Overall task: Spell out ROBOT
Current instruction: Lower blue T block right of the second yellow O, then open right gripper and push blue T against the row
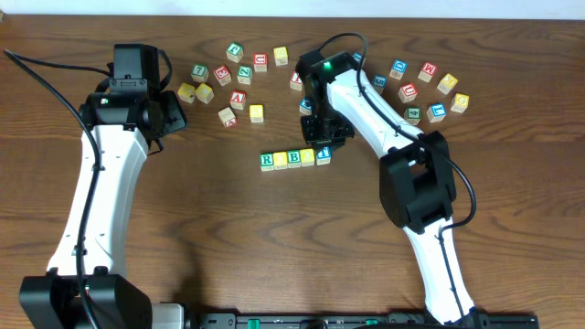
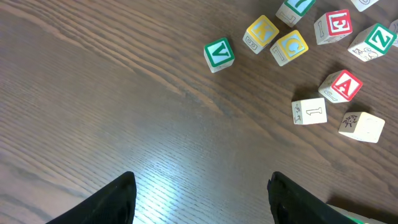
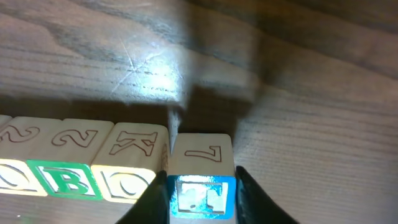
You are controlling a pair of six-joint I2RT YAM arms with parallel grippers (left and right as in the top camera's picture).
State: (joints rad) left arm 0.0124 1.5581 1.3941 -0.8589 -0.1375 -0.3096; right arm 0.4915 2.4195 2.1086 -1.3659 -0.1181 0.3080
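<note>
1. Right gripper [image 3: 200,198]: opening to let go of the T block [image 3: 200,155], blue face toward the wrist camera.
2. T block down on the wood at the right end of the row [image 1: 293,158], just beside the second O block [image 3: 134,146] (only a hairline gap visible at the far edge). Reads R, O, B, O, T from overhead.
3. Left gripper [image 2: 199,202]: spread wide, nothing between the fingers, hanging over bare wood well left of the row.
4. Loose blocks scattered beyond the row: one cluster [image 1: 233,78] near the left gripper, another [image 1: 425,91] on the far side of the right arm.
5. Table [image 1: 228,238]: dark brown, strong grain, a soft glare patch under each wrist camera. Fills every view.
</note>
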